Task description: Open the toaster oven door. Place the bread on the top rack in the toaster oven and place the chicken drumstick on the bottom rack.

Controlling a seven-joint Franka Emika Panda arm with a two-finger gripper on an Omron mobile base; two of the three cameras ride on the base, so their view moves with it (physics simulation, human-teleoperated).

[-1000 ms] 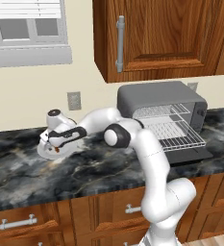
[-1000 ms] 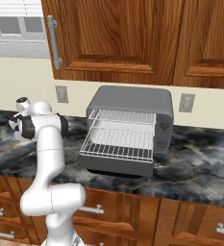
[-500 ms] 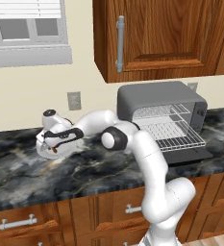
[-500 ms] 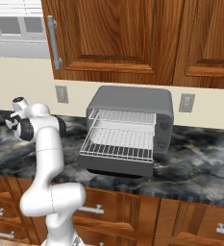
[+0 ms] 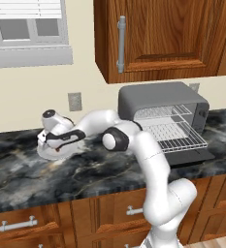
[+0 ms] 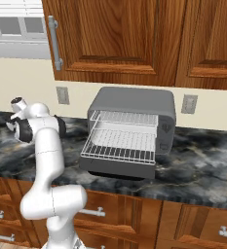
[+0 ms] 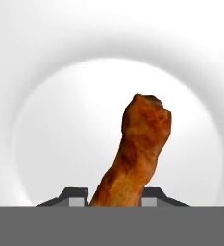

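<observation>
Left base view: from behind the arm (image 5: pixel 148 164), on its left, looking forward and down from a little way back. Arm rising at the lower right and reaching far to the left, with the toaster oven (image 5: pixel 163 109) off to the right of it.

Right base view: from behind, on the right, same way down and forward. Arm (image 6: pixel 47 160) at the lower left, toaster oven (image 6: pixel 134 124) in the middle. Shared by both: oven, counter (image 6: pixel 202 170), arm.

Hand view: very close, looking along the gripper (image 7: pixel 114 198) at the chicken drumstick (image 7: pixel 137 144) just ahead and the white plate (image 7: pixel 46 125) behind it.
</observation>
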